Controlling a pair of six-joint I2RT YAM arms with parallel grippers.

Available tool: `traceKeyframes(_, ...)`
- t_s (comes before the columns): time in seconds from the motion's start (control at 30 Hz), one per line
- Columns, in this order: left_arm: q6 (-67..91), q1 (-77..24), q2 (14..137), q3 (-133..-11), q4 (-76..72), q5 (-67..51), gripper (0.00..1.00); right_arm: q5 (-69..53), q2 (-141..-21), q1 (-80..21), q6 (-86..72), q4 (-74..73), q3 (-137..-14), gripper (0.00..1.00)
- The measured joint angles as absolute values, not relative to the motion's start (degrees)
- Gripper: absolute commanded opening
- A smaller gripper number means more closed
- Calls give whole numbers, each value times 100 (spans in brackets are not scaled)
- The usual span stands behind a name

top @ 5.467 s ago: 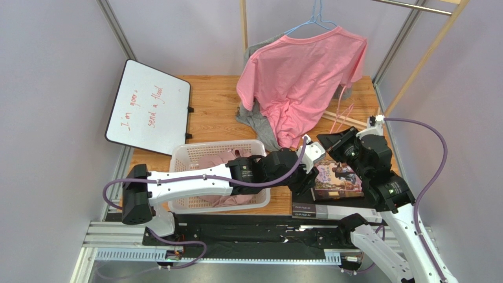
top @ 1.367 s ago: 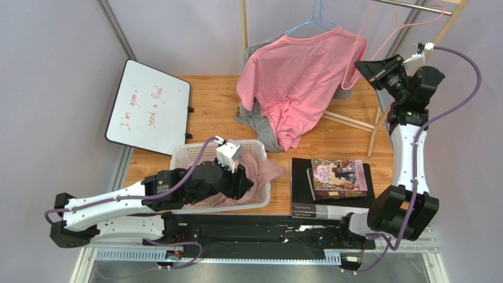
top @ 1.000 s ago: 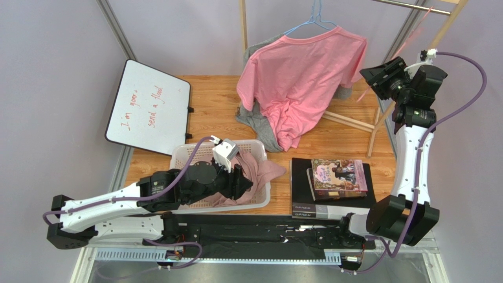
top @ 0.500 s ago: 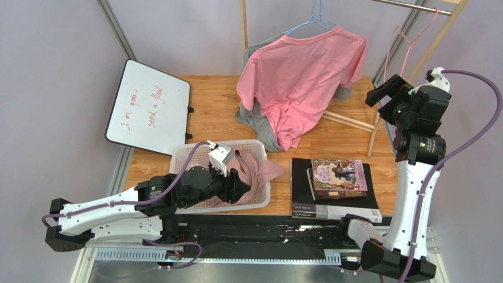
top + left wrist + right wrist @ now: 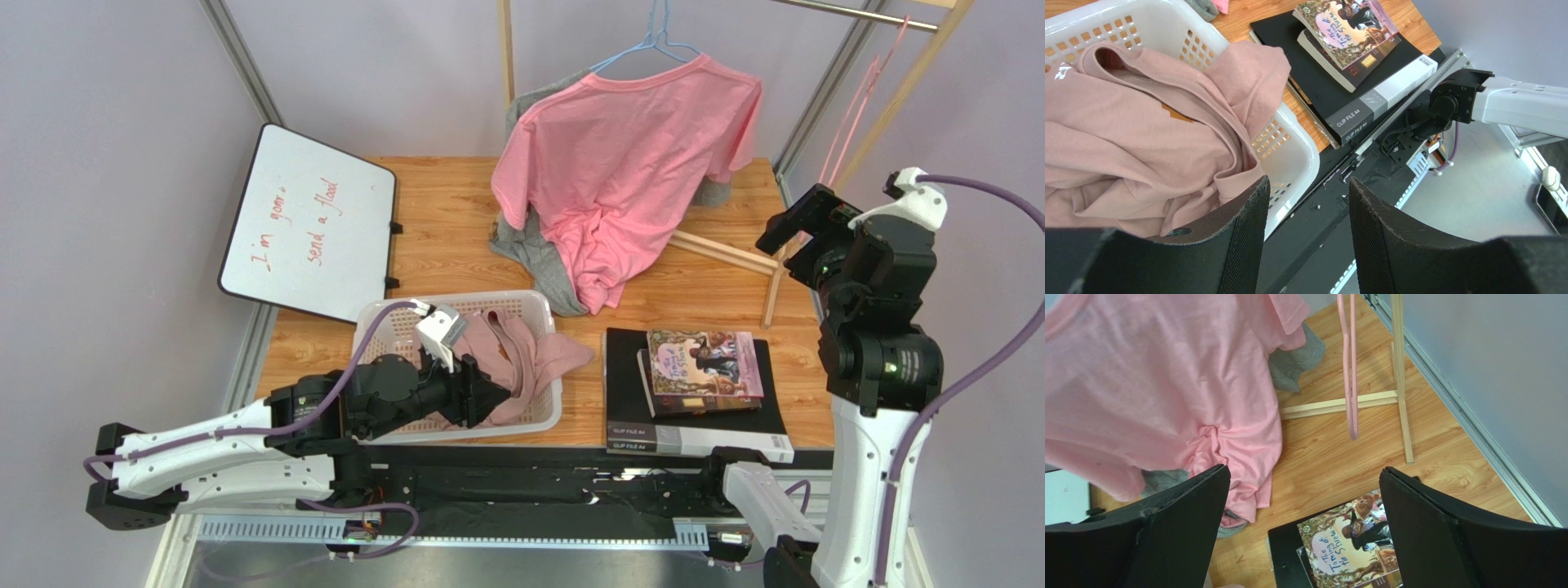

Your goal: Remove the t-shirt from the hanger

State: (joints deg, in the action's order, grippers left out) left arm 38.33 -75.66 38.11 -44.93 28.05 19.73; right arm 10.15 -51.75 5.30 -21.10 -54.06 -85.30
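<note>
The pink t-shirt (image 5: 626,159) hangs on a blue hanger (image 5: 656,47) from the rack at the back centre, its hem bunched on the table. It also shows in the right wrist view (image 5: 1155,380). My right gripper (image 5: 795,223) is open and empty, raised to the right of the shirt and apart from it; its wrist view (image 5: 1303,530) looks down on the shirt and books. My left gripper (image 5: 493,390) is open and empty, low over the near edge of the white basket (image 5: 393,319); its wrist view (image 5: 1306,242) shows nothing between the jaws.
A bare pink hanger (image 5: 862,104) hangs on the rail at the right (image 5: 1347,367). A dusty-pink sweatshirt (image 5: 1137,141) fills the basket (image 5: 1296,153). A grey garment (image 5: 540,257) lies behind the shirt. Stacked books (image 5: 699,374) sit front right, a whiteboard (image 5: 313,227) at the left.
My right arm left the pink hanger on the rail and came away from it, open. My left arm drew back toward the near left over the basket.
</note>
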Motion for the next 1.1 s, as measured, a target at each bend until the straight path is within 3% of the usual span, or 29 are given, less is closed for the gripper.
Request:
traceKeyframes(0.23,3874,-7566,3811,-4364,2735,1997,56,-438,-4908,436,-2506,-5011,-8844,98)
traceKeyframes(0.47,3942,-7566,3887,-4318,2714,1955,56,-2414,-5269,-209,-3944,-2808,-8224,95)
traceKeyframes(0.63,4021,-7566,3774,-4257,2705,1949,56,-2539,-6278,-1052,-4213,-1656,-8401,80)
traceKeyframes(0.83,4082,-7566,3691,-4250,2727,1940,56,-2265,-7500,-1149,-4521,-856,-8783,57)
traceKeyframes(1.1,4082,-7566,3682,-4276,2902,2018,57,-1778,-9045,-1450,-4388,-204,-9808,46)
